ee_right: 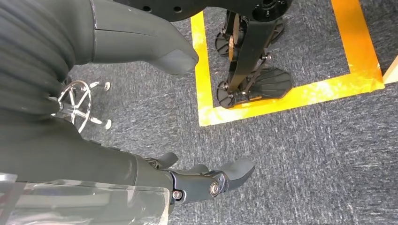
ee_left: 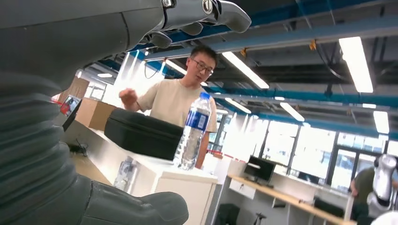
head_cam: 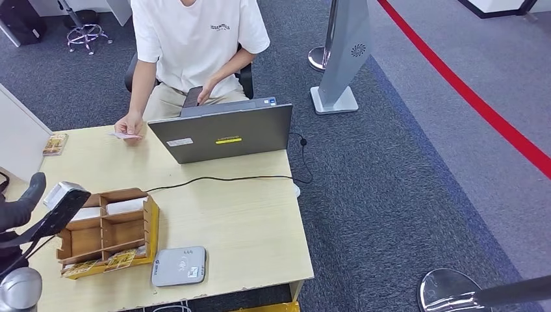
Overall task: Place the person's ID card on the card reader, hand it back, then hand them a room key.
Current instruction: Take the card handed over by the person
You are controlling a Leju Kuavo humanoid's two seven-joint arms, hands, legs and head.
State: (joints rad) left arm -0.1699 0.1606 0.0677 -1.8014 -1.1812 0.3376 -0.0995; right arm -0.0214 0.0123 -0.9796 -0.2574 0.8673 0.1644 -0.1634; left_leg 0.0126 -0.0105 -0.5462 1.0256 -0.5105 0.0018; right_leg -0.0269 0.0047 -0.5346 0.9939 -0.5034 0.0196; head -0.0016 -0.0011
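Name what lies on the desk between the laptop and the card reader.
In the head view, a black cable crosses bare desk between the laptop and the card reader; nothing else.

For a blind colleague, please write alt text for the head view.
A seated person's hand holds an ID card at the table's far edge, behind an open laptop. Nearer, the robot's left hand hovers beside a wooden organiser and grey card reader.
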